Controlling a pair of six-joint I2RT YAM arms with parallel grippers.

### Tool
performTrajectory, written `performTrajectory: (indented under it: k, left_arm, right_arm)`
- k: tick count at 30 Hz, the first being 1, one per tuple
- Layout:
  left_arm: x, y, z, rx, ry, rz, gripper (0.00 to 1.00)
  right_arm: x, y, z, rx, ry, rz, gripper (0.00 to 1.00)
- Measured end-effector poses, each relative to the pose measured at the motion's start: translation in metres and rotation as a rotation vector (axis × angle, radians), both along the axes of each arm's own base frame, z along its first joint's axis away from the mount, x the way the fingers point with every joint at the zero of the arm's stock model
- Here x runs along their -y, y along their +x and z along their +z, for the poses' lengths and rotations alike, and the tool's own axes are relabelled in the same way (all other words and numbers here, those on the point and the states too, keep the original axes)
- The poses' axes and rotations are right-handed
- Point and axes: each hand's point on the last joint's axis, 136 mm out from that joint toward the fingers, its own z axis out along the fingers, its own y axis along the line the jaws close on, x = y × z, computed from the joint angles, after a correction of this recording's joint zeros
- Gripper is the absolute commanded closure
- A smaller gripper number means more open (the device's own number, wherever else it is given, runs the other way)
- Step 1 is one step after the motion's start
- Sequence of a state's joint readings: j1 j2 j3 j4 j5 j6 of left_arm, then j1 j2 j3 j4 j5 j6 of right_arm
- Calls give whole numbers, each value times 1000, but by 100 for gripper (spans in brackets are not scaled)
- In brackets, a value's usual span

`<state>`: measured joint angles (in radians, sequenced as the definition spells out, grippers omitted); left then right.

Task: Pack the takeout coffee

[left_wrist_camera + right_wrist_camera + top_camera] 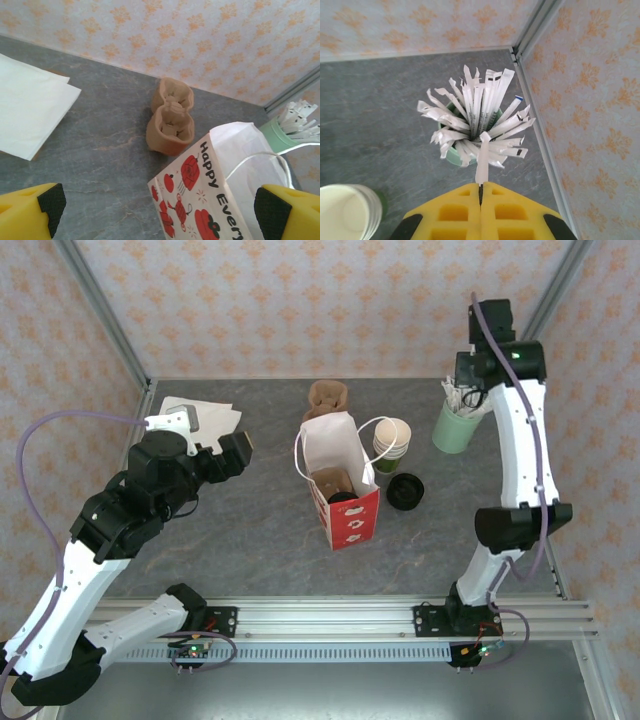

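A stack of open dark green paper cups [392, 440], cream inside, stands right of the paper bag; its rim shows in the right wrist view [345, 212]. A loose black lid [405, 491] lies in front of the stack. Inside the red and white paper bag [345, 520] I see a brown shape and a round black lid [343, 498]. My right gripper [481, 186] hangs over the pale mint cup [451, 154] of white sticks and is shut on one white stick [482, 162]. My left gripper [160, 202] is open, left of the bag [200, 200], with nothing between its fingers.
A brown pulp cup carrier [327, 397] sits behind the bag, near the back wall. White napkins [200, 418] lie at the back left. The mint cup [455, 425] stands close to the right wall's metal rail. One of the bag's white handles [375, 435] arches toward the cup stack.
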<state>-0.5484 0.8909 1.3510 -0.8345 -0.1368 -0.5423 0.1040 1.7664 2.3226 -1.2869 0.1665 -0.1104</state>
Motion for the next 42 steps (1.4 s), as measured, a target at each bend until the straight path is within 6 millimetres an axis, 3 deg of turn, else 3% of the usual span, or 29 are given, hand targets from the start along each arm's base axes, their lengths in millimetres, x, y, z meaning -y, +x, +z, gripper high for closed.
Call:
performTrajectory:
  k: [6, 11, 16, 21, 25, 31, 42]
  left_arm:
    - [-8, 1, -8, -23, 64, 31, 0]
    - [-9, 4, -13, -38, 84, 40, 0]
    - [-10, 4, -14, -41, 89, 45, 0]
    - [-11, 4, -13, -38, 88, 47, 0]
    - [-12, 2, -15, -38, 90, 51, 0]
    - [-13, 2, -22, -54, 97, 54, 0]
    - [-12, 3, -26, -64, 100, 55, 0]
  right_arm:
    - [-22, -59, 54, 127, 192, 68, 100]
    - [-50, -105, 86, 208, 388, 163, 99]
    - [-78, -146, 102, 239, 581, 261, 99]
    - [-112, -171, 108, 216, 751, 374, 98]
    - [-143, -178, 98, 139, 807, 457, 98]
    - [-191, -173, 60, -20, 781, 535, 98]
    - [-257, -126, -7, -200, 556, 551, 95]
